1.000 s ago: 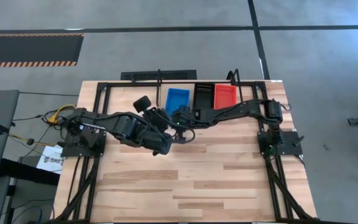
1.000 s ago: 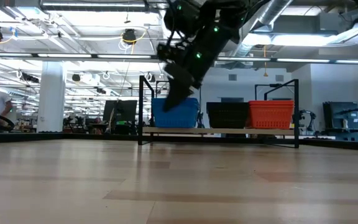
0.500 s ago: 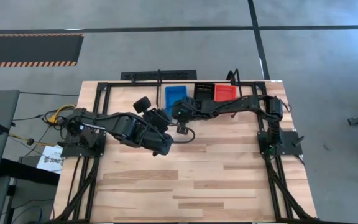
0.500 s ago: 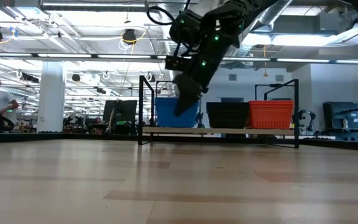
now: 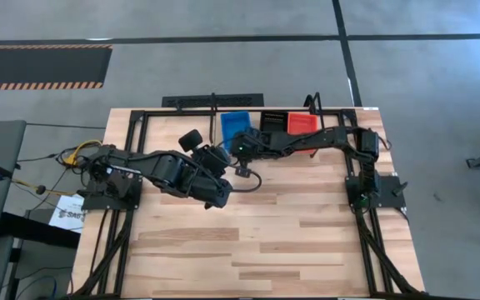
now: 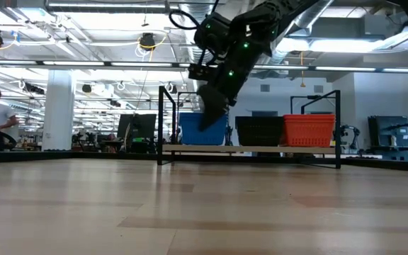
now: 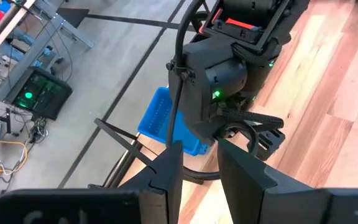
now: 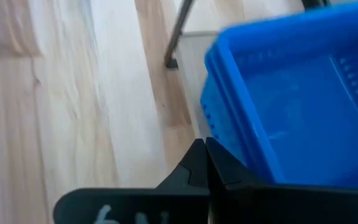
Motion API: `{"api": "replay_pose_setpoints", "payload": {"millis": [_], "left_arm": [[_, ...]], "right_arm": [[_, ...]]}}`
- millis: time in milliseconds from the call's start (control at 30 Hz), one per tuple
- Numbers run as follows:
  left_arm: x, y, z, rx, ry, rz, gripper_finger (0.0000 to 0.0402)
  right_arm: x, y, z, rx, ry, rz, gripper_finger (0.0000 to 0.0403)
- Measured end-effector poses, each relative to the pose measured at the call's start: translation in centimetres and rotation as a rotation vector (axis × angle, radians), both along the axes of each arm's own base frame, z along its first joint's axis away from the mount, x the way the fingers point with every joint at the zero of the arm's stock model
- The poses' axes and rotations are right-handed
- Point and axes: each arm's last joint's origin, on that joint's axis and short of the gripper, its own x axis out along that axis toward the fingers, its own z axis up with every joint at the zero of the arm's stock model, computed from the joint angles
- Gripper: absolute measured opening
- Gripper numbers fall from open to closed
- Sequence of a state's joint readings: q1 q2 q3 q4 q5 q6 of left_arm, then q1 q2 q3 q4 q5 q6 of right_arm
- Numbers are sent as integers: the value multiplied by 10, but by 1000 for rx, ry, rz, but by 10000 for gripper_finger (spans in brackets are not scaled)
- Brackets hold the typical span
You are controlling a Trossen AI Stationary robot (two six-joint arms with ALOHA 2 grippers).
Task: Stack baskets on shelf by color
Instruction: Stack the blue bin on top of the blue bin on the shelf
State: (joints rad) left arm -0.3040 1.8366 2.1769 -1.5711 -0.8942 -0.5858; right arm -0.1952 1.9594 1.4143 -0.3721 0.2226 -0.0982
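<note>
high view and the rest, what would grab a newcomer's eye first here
Three bright stacks on the shelf at the table's far edge stand out: blue baskets on its left, black baskets in the middle, red-orange baskets on its right. Next is the right gripper, shut and reaching across beside the blue stack. The left gripper hangs just behind it, fingers slightly apart and holding nothing.

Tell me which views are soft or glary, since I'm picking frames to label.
Right wrist view: the blue baskets and plank tabletop look soft, out of focus at close range. Low view: bright ceiling lights behind leave the right gripper a dark silhouette. High view: even light, no strong glare. Left wrist view: the left gripper close up looks slightly soft.
</note>
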Motion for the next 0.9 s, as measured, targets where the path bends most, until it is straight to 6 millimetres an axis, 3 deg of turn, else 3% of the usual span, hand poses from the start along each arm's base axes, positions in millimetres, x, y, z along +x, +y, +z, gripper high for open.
{"api": "replay_pose_setpoints", "payload": {"millis": [200, 900], "left_arm": [[0, 0, 0, 0, 0, 0, 89], [0, 0, 0, -13, -20, 17, 89]], "right_arm": [[7, 7, 5, -13, -77, 20, 1], [15, 1, 21, -51, -243, 19, 1]]}}
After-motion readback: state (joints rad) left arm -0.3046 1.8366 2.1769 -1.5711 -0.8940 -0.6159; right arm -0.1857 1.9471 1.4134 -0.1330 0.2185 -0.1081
